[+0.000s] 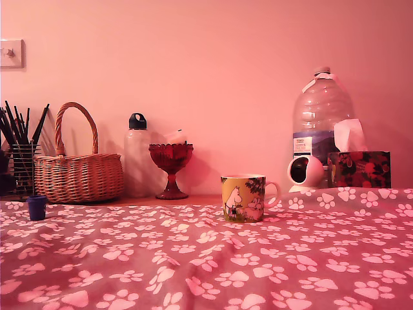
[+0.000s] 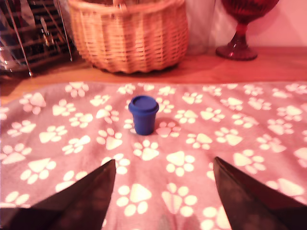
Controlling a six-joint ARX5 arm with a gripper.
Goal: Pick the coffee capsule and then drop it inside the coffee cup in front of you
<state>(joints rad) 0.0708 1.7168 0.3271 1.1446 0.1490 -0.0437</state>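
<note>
A paw-print cloth [image 1: 213, 258] covers the table. On it the cup [image 1: 243, 197] stands upright mid-table, well apart from the capsule [image 2: 143, 114] near the basket [image 2: 128, 33]. The gripper [image 2: 163, 165] sits low, level, jaws spread wide, empty, short of the capsule.

We saw a soft, matt cloth [image 2: 201, 158] printed with paw shapes, slightly creased, over a smooth wooden tabletop [image 2: 268, 67]. The coffee capsule [image 2: 143, 114] looked like matt blue plastic. The basket [image 2: 128, 33] was rough woven wicker. The goblet [image 1: 171, 169] was glossy red glass, the coffee cup [image 1: 244, 197] glazed ceramic, the big bottle [image 1: 321, 119] clear plastic. The gripper's fingers [image 2: 81, 203] looked dull black.
</note>
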